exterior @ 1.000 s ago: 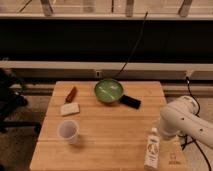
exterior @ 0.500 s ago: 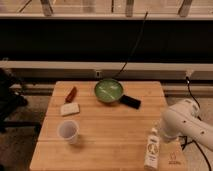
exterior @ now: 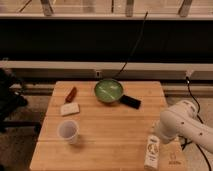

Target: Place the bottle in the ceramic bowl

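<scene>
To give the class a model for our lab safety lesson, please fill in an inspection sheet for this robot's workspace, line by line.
Surface: wooden table, planked.
Job's things: bottle standing at the near right edge; ceramic bowl at the far middle, nothing seen inside; well apart.
Clutter: plastic cup near left; pale block; reddish-brown bar; flat black object beside the bowl.
Grippers: gripper at the end of the white arm, just above the bottle's top.
Cables: black cable running down behind the bowl; second cable on the right.
Surroundings: dark wall behind.
</scene>
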Available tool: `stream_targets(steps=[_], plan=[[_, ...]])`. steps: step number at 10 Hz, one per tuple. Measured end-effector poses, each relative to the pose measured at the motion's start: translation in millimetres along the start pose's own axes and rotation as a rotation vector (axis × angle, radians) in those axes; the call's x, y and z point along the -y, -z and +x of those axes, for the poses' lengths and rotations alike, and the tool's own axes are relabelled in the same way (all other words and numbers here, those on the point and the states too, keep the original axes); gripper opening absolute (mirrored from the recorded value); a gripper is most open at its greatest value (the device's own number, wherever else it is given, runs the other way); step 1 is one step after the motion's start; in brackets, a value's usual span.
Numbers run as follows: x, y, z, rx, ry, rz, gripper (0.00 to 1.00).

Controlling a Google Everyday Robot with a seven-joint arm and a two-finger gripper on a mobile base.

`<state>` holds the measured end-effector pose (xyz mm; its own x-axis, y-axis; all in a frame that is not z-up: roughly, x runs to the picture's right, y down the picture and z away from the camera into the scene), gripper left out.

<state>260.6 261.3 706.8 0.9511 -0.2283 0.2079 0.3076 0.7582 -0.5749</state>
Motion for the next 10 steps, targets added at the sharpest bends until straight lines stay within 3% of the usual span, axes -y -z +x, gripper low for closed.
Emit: stream_targets(steps=[6,10], plan=[[-5.5,6.1,-10.0,0.038,0.168,0.027,0.80],[-8.7,2.3,-14.4,0.032,0.296,0.000,0.80]])
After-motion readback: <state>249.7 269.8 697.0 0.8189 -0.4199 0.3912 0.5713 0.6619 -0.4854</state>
